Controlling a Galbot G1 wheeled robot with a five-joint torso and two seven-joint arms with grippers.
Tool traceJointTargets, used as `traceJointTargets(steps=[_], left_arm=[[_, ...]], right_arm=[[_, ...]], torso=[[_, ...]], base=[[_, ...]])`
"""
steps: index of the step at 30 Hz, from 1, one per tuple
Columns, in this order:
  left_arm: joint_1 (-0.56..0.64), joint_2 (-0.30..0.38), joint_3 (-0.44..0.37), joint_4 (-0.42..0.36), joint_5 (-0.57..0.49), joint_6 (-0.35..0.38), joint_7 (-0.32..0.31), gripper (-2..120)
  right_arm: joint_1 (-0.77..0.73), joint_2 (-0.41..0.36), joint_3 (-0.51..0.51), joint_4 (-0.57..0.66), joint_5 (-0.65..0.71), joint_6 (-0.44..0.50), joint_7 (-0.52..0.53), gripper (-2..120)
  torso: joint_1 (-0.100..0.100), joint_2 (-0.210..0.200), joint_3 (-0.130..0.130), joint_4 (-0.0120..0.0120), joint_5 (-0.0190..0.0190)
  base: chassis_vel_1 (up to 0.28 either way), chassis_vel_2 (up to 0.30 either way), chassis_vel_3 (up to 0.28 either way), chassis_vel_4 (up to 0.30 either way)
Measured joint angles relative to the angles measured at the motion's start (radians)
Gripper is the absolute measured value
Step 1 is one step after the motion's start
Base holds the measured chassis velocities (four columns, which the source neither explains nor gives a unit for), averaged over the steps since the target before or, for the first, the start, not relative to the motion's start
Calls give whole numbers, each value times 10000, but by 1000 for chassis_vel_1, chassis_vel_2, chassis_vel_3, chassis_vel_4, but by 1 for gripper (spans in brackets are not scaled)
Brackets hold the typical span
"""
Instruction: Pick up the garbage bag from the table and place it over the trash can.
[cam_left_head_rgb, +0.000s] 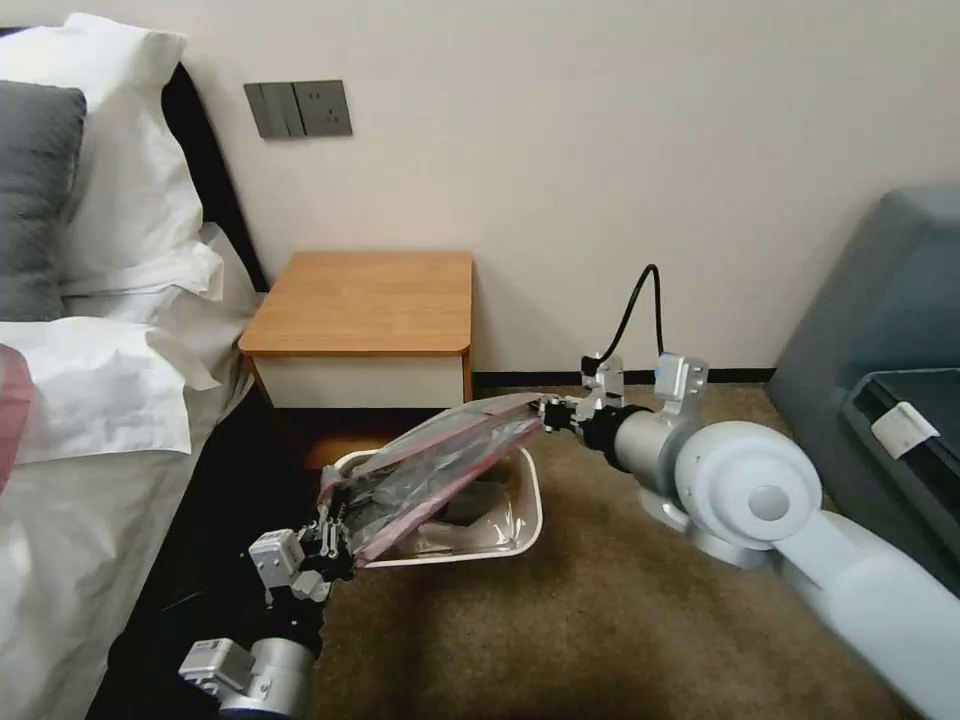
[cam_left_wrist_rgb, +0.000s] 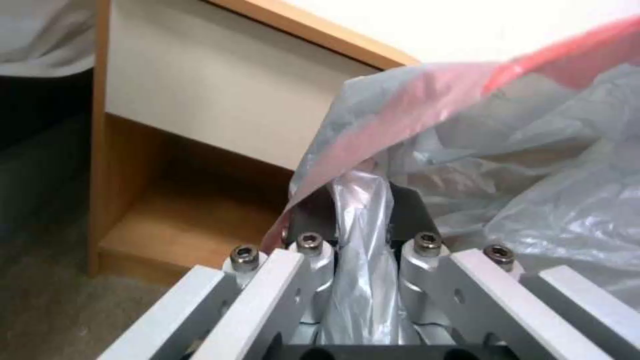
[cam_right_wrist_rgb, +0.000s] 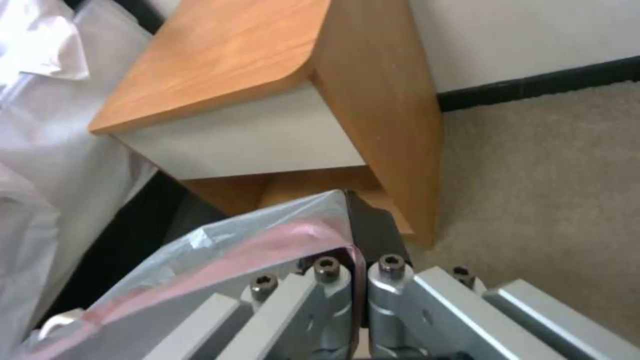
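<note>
Both grippers pinch the garbage bag (cam_left_head_rgb: 440, 465) by its pink-red rim: the left gripper (cam_left_head_rgb: 335, 528) low beside the bed (cam_left_head_rgb: 90, 480), the right gripper (cam_left_head_rgb: 548, 412) higher, just in front of the nightstand (cam_left_head_rgb: 365, 300). Between them the bag is stretched in a slant above the trash can (cam_left_head_rgb: 530, 520), which stands on the carpet (cam_left_head_rgb: 600, 620) before the nightstand. Crinkled grey plastic sags into the can's mouth.

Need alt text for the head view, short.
Both grippers, left and right, hold a thin translucent grey garbage bag with a pink-red rim stretched above a cream-white rectangular trash can on brown carpet. Behind stand a light-brown wooden nightstand and a white-sheeted bed.
</note>
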Motion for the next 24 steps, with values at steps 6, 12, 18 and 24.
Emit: traceJointTargets(steps=[6, 12, 18, 24], left_arm=[[135, 53, -204, -50, 147, -224, 449, 8], [64, 39, -900, -74, -255, -340, 1322, 8], [-98, -26, -992, 32, -436, -216, 1106, 8], [-234, -125, -891, 70, -575, -85, 872, 8]], right_arm=[[445, 27, -61, -560, 982, -645, 497, 0], [459, -791, 485, -778, 3226, -1746, 980, 8], [237, -950, 904, -444, 3562, -1783, 1127, 23], [-438, -970, 1271, 195, 4134, -1768, 1487, 50]], torso=[[0, -1, 0, 4, 1], [0, 0, 0, 1, -2], [0, 0, 0, 3, -1], [0, 0, 0, 3, -1]], base=[[0, 0, 0, 0], [0, 0, 0, 0], [0, 0, 0, 0], [0, 0, 0, 0]])
